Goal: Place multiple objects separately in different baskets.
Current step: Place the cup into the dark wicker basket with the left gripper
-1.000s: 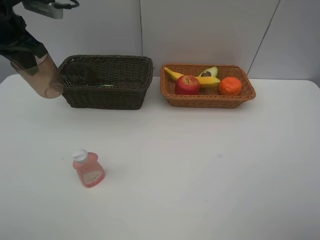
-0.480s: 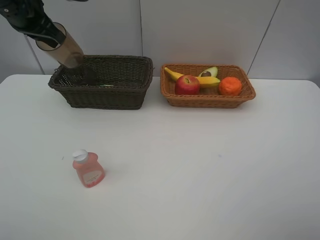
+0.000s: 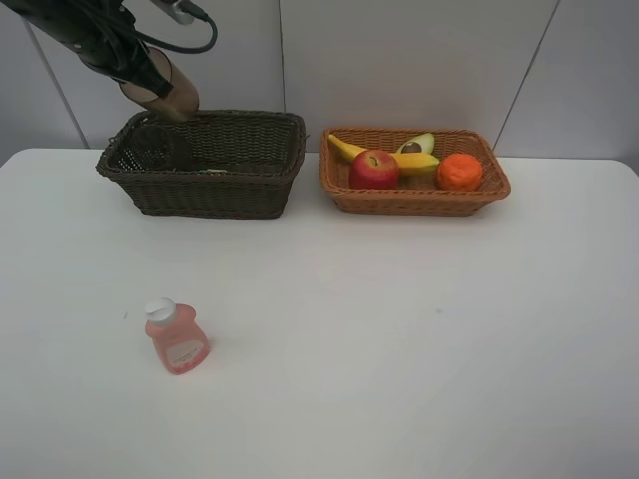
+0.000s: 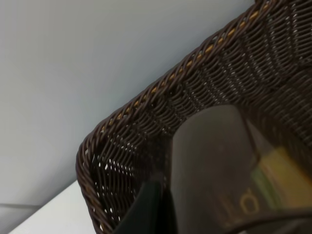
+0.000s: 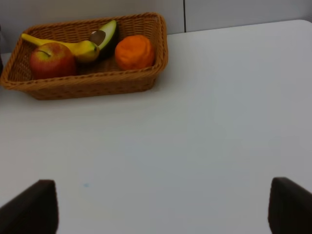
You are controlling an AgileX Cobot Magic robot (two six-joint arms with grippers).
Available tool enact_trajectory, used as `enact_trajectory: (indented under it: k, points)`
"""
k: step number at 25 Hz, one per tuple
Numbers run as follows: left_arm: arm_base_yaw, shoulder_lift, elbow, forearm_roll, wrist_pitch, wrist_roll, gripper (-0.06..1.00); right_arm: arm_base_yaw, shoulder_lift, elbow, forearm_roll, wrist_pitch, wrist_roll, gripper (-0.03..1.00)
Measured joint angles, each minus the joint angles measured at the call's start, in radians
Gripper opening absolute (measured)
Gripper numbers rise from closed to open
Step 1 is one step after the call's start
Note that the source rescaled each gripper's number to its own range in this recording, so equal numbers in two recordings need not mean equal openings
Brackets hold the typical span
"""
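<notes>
Holding: left gripper [image 3: 140, 72] pinches a see-through brown cup [image 3: 170, 95], tilted
Under it: dark basket [image 3: 215, 190]
Right gripper [image 5: 161, 207]: spread wide, holding nothing

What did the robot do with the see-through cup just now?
The left gripper carried the cup across from beside the dark basket to over its back left corner, and grips it all along. The pink bottle, fruit basket and fruit stayed put.
</notes>
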State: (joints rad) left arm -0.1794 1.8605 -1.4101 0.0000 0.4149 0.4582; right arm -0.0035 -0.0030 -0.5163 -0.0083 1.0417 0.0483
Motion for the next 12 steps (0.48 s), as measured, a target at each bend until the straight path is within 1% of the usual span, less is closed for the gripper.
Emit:
enact_trajectory:
  k: [1, 7, 12]
  points:
    - [0.000, 0.012, 0.000, 0.011, -0.018, 0.006, 0.01, 0.000, 0.000, 0.000, 0.000, 0.000, 0.000, 0.85]
    - [0.000, 0.091, 0.000, 0.014, -0.103, 0.042, 0.01, 0.000, 0.000, 0.000, 0.000, 0.000, 0.000, 0.85]
    - [-0.007, 0.131, 0.000, 0.018, -0.175, 0.045, 0.01, 0.000, 0.000, 0.000, 0.000, 0.000, 0.000, 0.85]
